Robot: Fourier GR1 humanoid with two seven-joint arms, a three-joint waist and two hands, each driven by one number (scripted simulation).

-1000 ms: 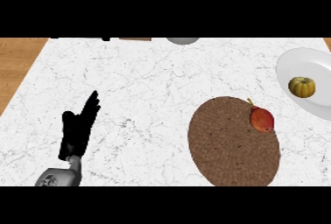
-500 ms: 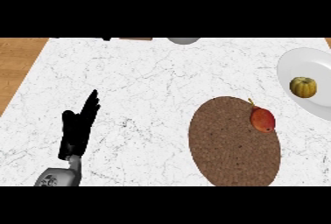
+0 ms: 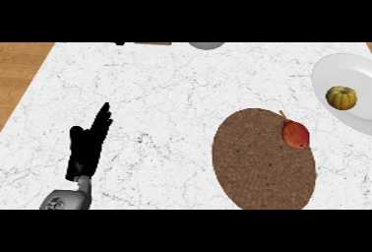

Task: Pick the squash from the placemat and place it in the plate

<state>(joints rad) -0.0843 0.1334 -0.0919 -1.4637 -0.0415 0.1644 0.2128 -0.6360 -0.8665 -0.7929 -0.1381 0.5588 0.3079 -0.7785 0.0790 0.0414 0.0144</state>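
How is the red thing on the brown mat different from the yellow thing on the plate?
The red fruit is red and orange; the yellow squash is golden yellow. The red fruit is oval with a thin stem; the yellow squash is round and ribbed. The red fruit lies on the mat, the yellow squash on the white plate. Both are small.

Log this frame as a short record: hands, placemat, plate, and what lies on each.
left hand: open, fingers straight, over the left part of the counter, holding nothing
right hand: not in view
placemat: brown oval, right of centre
on placemat: red fruit with a stem, near its upper right edge
plate: white, cut off by the right edge
on plate: yellow ridged squash
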